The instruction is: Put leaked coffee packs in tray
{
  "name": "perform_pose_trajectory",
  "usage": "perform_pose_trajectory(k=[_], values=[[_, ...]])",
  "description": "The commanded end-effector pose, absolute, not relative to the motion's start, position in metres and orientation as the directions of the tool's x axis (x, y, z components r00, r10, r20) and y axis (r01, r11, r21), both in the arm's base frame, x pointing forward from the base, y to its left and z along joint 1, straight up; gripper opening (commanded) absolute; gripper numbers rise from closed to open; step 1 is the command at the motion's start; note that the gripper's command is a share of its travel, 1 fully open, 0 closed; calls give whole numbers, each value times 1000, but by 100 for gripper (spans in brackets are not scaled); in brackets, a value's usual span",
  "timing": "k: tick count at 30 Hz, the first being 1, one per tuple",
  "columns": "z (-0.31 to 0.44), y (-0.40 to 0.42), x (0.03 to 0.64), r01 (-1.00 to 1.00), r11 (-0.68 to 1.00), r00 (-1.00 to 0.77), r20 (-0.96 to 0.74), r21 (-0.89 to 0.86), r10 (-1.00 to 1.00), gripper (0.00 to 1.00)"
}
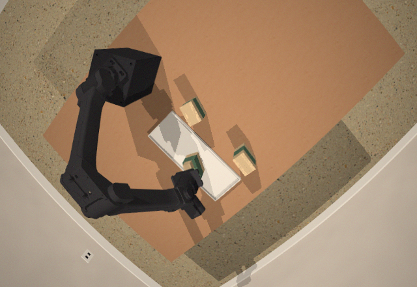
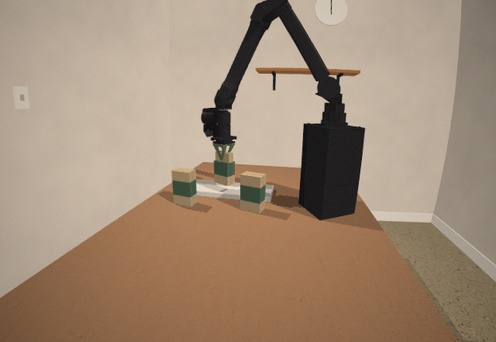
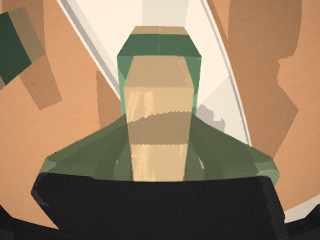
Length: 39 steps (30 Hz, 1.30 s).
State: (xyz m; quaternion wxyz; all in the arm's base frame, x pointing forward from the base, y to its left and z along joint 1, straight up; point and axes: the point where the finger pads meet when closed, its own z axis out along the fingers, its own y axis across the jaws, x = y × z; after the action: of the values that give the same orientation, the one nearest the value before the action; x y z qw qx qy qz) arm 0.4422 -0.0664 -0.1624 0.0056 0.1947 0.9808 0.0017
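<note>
My gripper (image 1: 192, 172) (image 2: 224, 150) (image 3: 158, 117) is shut on the top of a tan coffee pack with a green band (image 1: 194, 162) (image 2: 224, 168) (image 3: 160, 87). The pack hangs upright, a little above the white tray (image 1: 222, 176) (image 2: 269, 191) (image 3: 120, 0), near the tray's long edge on the arm's side. Two other tan and green packs stand upright on the table outside the tray. One pack (image 1: 192, 111) (image 2: 253, 192) is by the tray's end near the arm's base. The other pack (image 1: 244, 161) (image 2: 184, 187) (image 3: 14, 43) stands beside the tray's far end.
The arm's black pedestal (image 1: 128, 75) (image 2: 330, 170) stands on the brown table (image 1: 269, 58) (image 2: 240, 270) close to one end of the tray. A wall shelf (image 2: 348, 72) hangs behind the arm.
</note>
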Motion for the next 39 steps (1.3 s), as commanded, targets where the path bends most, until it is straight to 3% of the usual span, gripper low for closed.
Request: perform_pose_trajectory(k=[1,39], values=[[-171,-70,456,370,929,-929,-31,11,370,25],[-192,-70,457,369,929,-929,-38,12,369,25]])
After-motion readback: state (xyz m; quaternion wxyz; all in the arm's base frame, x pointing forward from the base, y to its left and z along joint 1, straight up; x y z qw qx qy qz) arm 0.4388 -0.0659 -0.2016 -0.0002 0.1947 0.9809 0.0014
